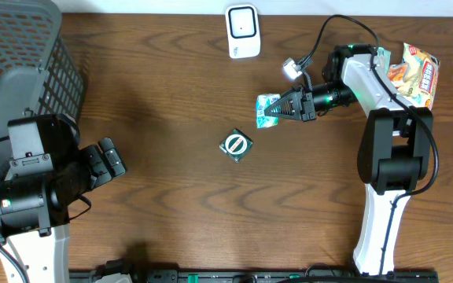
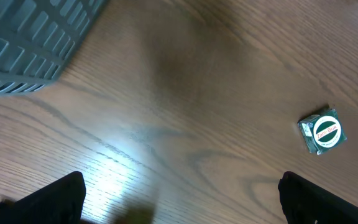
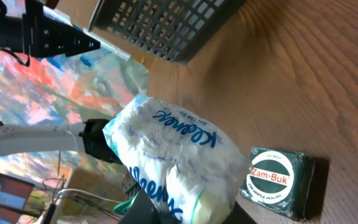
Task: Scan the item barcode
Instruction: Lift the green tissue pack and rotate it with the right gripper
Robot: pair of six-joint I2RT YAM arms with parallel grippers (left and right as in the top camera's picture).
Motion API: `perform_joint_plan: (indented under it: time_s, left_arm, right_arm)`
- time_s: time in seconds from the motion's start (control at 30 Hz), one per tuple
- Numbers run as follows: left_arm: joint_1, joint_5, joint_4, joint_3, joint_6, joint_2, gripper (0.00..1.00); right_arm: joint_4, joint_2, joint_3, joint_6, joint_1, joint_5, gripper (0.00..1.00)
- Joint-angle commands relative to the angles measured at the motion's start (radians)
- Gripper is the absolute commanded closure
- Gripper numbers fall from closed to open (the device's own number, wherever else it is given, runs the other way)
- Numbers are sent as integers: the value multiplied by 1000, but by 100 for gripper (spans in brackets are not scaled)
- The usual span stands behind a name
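White Kleenex tissue pack [image 1: 267, 111] with blue lettering, soft and crumpled, pinched at one end in the right gripper [image 1: 278, 109], dark green Zam-Buk box [image 1: 235, 145] flat on the wood, round label up, near the gripper's tips, white scanner [image 1: 242, 31] well beyond them, toward the far edge

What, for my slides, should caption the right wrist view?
Right end effector holds a Kleenex tissue pack near a Zam-Buk box.
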Motion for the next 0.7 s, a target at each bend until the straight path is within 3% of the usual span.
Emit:
perform_joint_plan:
  time_s: [0.0,0.47,0.57,0.67]
  left_arm:
    - [5,-16,0,-2,-10,0,3]
    - [5,-16,0,-2,-9,0,2]
    - [5,-16,0,-2,-9,0,2]
    - [5,-16,0,-2,-10,0,3]
  right_arm:
    - [12,-19,18,-28,1,-7,99]
    - [37,-19,18,26,32,21,98]
    - [91,-19,18,113,51,39,98]
    - [205,-19,18,301,75,61,98]
